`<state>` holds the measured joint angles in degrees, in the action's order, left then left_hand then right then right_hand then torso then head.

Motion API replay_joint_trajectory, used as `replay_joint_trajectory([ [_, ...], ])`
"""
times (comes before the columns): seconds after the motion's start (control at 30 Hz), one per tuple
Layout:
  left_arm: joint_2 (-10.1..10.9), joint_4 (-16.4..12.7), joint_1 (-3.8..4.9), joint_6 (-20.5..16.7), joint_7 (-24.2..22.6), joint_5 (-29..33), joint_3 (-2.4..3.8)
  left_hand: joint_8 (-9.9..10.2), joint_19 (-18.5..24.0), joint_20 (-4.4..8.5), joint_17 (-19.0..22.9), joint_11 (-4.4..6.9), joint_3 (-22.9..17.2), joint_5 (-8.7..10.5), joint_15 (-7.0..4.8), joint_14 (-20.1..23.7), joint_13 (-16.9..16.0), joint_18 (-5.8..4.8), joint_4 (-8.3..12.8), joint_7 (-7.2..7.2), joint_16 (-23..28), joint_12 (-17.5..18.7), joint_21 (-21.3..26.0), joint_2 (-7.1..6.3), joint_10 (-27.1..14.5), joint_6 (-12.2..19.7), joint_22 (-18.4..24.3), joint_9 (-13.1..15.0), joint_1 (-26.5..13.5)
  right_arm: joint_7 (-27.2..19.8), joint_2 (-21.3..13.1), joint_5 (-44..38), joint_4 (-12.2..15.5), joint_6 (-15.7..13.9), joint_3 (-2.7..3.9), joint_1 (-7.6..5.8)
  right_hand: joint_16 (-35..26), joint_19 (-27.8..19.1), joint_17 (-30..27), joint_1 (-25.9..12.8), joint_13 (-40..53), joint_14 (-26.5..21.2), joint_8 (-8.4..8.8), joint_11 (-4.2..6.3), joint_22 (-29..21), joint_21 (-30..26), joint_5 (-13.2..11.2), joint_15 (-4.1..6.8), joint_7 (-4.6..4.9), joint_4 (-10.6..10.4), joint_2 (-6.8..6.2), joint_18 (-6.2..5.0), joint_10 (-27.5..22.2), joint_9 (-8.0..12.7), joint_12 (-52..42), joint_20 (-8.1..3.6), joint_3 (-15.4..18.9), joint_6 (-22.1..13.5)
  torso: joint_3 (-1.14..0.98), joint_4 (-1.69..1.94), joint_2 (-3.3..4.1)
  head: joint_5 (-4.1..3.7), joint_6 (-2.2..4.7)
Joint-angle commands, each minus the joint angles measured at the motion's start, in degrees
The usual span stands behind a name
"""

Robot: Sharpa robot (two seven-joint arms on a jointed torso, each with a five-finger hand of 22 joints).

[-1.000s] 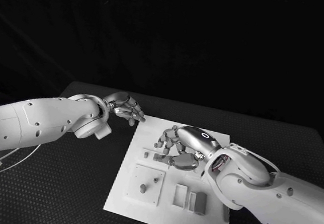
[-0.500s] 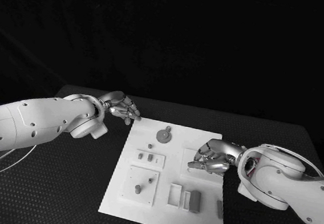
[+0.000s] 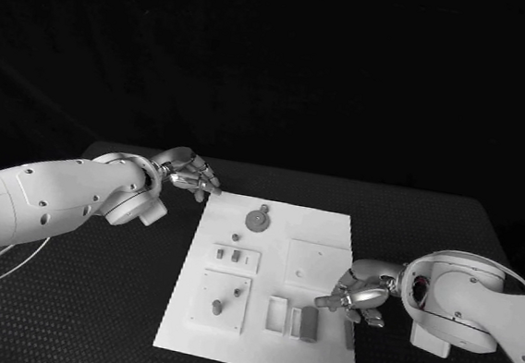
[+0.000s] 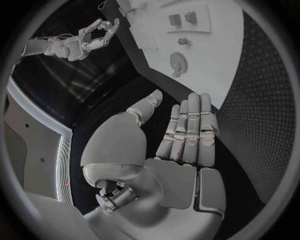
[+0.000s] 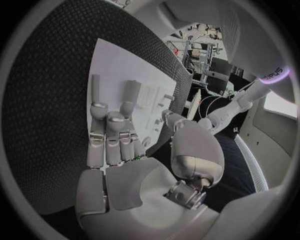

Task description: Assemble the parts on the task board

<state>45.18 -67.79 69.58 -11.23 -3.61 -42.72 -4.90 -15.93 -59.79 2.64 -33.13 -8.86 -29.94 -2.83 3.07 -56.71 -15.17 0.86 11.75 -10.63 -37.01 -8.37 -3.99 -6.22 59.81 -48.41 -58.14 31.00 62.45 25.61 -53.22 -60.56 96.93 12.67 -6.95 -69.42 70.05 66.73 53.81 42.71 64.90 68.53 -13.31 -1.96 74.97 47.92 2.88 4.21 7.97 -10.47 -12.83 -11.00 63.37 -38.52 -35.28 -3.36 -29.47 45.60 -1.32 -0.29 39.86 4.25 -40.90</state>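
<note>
The white task board point(image 3: 317, 260) lies in the middle of the black table. A round grey disc point(image 3: 258, 218) sits near its far edge, with two small grey pieces point(image 3: 235, 255) nearer me. A grey block point(image 3: 309, 323) stands beside a slot near the front. My left hand point(image 3: 190, 173) hovers off the board's far left corner, fingers straight, holding nothing. My right hand point(image 3: 355, 295) hangs at the board's right edge with loosely bent fingers and nothing in them. In the left wrist view, the left hand point(image 4: 181, 145) points toward the disc point(image 4: 178, 62). In the right wrist view, the right hand point(image 5: 119, 140) is over the board point(image 5: 119, 70).
A thin grey bar point(image 3: 349, 334) lies by the board's right front edge, just below my right hand. A square plate with a peg point(image 3: 218, 305) fills the board's front left. Black table point(image 3: 81, 302) stretches on both sides of the board.
My right hand has drawn back from over the far middle of the board to its right edge, uncovering the disc. The left hand has barely moved. The camera has shifted.
</note>
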Motion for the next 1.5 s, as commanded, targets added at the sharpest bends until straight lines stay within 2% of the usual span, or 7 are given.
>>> replay_joint_trajectory([
  [0.03,-0.26,0.06,0.02,0.21,-0.55,0.44,0.02,-0.13,-0.22,-0.11,-0.07,0.17,0.02,-0.14,0.04,-0.52,0.09,1.06,-0.35,0.04,0.33,-0.25,-0.04,0.18,-0.42,0.17,0.07,-0.09,-0.51,2.82,-0.21,1.91,-0.27,4.01,-0.53,0.01,0.35,-0.27,0.29,0.56,-0.2,-0.23,-0.26,0.13,1.22,0.21,-0.06,0.25,0.38,-0.77,0.93,-4.0,0.79,0.11,0.1,-0.01,0.84,1.14,0.02,-0.12,-0.05,-0.55,-0.08],
  [0.1,-0.3,0.07,0.02,0.26,-0.54,0.44,0.02,-0.14,-0.22,-0.11,-0.08,0.17,0.02,-0.14,0.04,-0.52,0.1,1.06,-0.36,0.04,0.34,-0.25,-0.04,0.19,-0.42,0.17,0.07,-0.09,-0.51,2.81,-0.14,1.85,-0.44,2.42,-1.13,0.01,0.66,0.03,0.44,0.92,-0.07,0.14,-0.99,0.57,1.26,0.6,-0.06,0.67,-0.09,-1.09,1.96,-4.0,1.67,-0.1,-0.32,-0.07,1.62,2.79,0.04,-0.19,-0.13,-0.53,-0.16],
  [0.27,-0.33,0.11,-0.04,0.34,-0.47,0.45,0.01,-0.15,-0.22,-0.12,-0.15,0.17,0.05,-0.14,0.05,-0.53,0.11,1.05,-0.47,0.04,0.39,-0.27,-0.04,0.23,-0.42,0.15,0.07,-0.09,-0.63,2.75,0.89,1.74,-1.32,-1.4,-3.06,0.02,3.02,1.66,1.83,4.08,2.52,2.82,-5.56,3.67,1.33,3.18,0.45,3.48,-3.18,0.96,8.34,-4.0,5.61,-3.05,-4.68,0.07,6.91,10.53,0.0,-0.32,-0.19,-0.83,-0.13],
  [0.43,-0.36,0.11,-0.08,0.26,-0.46,0.45,0.0,-0.15,-0.22,-0.11,-0.18,0.17,0.06,-0.14,0.05,-0.53,0.12,1.05,-0.49,0.04,0.41,-0.27,-0.04,0.23,-0.43,0.15,0.07,-0.09,-0.65,3.01,2.52,1.8,-2.76,-4.43,-3.66,0.49,8.91,1.8,8.96,6.77,7.88,6.14,-5.64,3.78,1.21,4.48,1.71,3.58,-3.44,1.56,9.73,-4.0,6.14,-5.27,-11.89,-0.28,10.77,10.05,-0.03,-0.17,-0.12,-1.09,-0.19],
  [0.67,-0.41,0.02,-0.12,0.27,-0.44,0.45,0.0,-0.15,-0.2,-0.1,-0.22,0.17,0.05,-0.14,0.05,-0.52,0.13,1.06,-0.48,0.05,0.45,-0.27,-0.04,0.23,-0.45,0.16,0.08,-0.1,-0.62,3.01,4.45,0.77,-4.2,-6.17,-3.9,1.4,12.48,2.22,14.93,11.36,10.94,8.56,-5.94,4.08,1.04,4.85,0.8,3.88,-3.72,-5.91,9.11,-4.0,4.56,-9.96,-19.1,-1.41,14.72,10.36,0.04,-0.01,-0.04,-1.36,-0.39],
  [0.9,-0.45,0.04,-0.16,0.35,-0.47,0.45,0.0,-0.15,-0.19,-0.1,-0.26,0.17,0.05,-0.14,0.05,-0.52,0.14,1.06,-0.49,0.05,0.48,-0.28,-0.04,0.23,-0.46,0.17,0.08,-0.11,-0.62,3.41,5.93,-0.96,-5.38,-2.49,-3.97,2.06,12.29,2.13,14.63,11.47,10.67,8.32,-4.72,3.81,0.94,4.69,0.64,3.7,-3.44,-6.27,8.71,-4.0,4.15,-10.15,-19.53,-1.43,16.39,9.37,0.03,0.02,-0.02,-1.27,-0.64],
  [1.5,-0.28,0.06,-0.23,0.34,-0.53,0.44,0.0,-0.15,-0.18,-0.12,-0.43,0.15,0.07,-0.14,0.06,-0.53,0.18,1.05,-0.68,0.04,0.6,-0.31,-0.05,0.4,-0.47,0.19,0.08,-0.13,-0.75,3.7,7.83,-3.09,-7.44,-1.01,-4.43,2.95,11.39,1.35,13.15,9.14,10.1,6.32,-2.31,2.91,0.7,3.68,0.01,2.84,-2.51,-6.37,5.85,-4.0,2.36,-9.45,-19.43,-1.38,16.68,7.97,0.19,0.06,-0.04,-1.01,-1.17],
])
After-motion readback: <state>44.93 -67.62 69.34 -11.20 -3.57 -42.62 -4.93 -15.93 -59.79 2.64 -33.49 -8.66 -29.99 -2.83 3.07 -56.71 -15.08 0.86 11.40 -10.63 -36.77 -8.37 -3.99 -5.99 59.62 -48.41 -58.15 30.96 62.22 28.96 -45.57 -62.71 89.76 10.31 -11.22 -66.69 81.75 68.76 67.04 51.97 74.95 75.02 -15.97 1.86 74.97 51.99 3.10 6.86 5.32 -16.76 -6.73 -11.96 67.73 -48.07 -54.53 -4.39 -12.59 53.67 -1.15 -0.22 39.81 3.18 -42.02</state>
